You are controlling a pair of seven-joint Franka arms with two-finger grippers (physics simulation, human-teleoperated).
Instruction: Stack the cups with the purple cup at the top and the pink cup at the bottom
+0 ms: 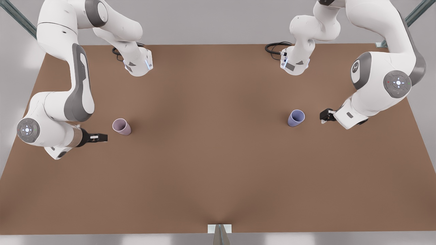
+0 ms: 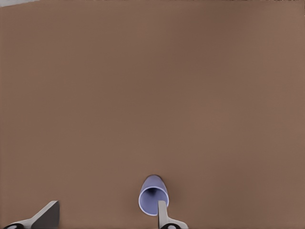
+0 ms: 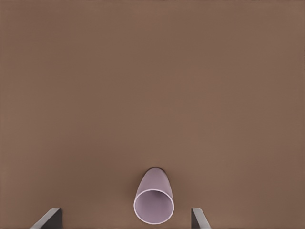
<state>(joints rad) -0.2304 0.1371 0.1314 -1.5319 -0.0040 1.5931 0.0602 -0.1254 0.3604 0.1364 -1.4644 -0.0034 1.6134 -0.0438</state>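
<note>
In the front view, a brown table (image 1: 218,153) carries both cups upright and well apart. The pink cup (image 1: 121,127) stands toward 9 o'clock from the table's centre, and the purple cup (image 1: 296,118) stands toward 3 o'clock. Neither is stacked on the other. The right gripper (image 1: 102,137) sits near the pink cup, at about 8 o'clock from it, not touching. The left gripper (image 1: 325,116) sits near the purple cup, at about 3 o'clock from it, also not touching. From this angle the spread of either claw cannot be told.

In the left wrist view, the purple cup (image 2: 153,196) stands on the bare brown table (image 2: 152,95) with its open mouth facing the camera. The left gripper (image 2: 102,217) is spread wide and holds nothing. One of its fingertips (image 2: 162,212) overlaps the cup's rim at about 5 o'clock, though contact cannot be judged; the other lies well off to the far side.

In the right wrist view, the pink cup (image 3: 153,202) stands upright on the table (image 3: 152,95), mouth open to the camera. The right gripper (image 3: 125,219) is spread wide and empty, and the cup sits between its two fingertips (image 3: 51,217), clear of both.
</note>
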